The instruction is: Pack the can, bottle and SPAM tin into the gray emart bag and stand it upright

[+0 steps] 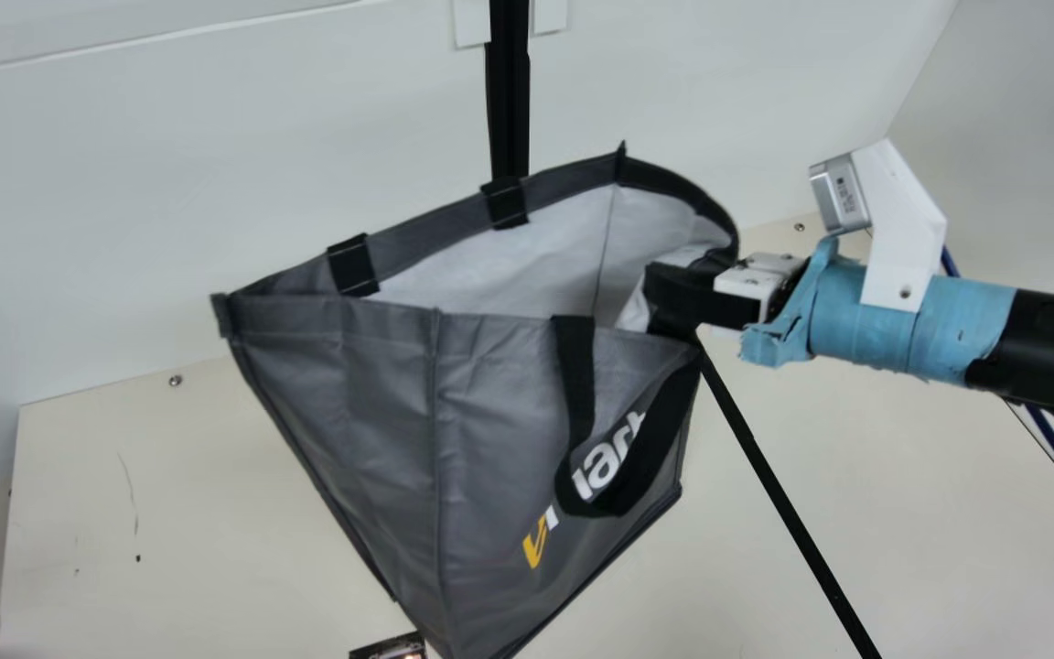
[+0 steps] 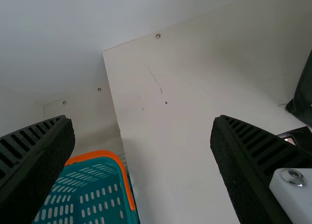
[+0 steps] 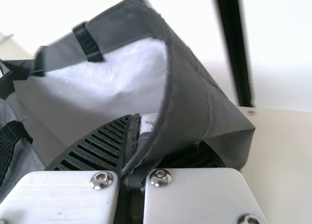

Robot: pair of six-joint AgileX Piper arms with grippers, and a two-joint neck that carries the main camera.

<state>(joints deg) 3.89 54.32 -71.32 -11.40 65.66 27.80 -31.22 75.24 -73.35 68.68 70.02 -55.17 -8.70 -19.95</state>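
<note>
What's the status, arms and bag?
Right gripper shut on the gray bag's rim, bag mouth open. Left gripper open, nothing held. Teal basket near left gripper, possible obstacle.

The gray bag (image 1: 390, 430) gripped by the right gripper (image 1: 664, 302) looks like coated cloth, creased with a soft sheen, its pale lining (image 1: 490, 270) smooth, its black strap (image 1: 575, 375) matt and woven. On that gripper, smooth white plates (image 3: 58, 199) carry glossy metal screws (image 3: 101, 180). Past the rough, matt left fingers (image 2: 243, 170), the slotted basket (image 2: 100, 153) looks like smooth plastic.
</note>
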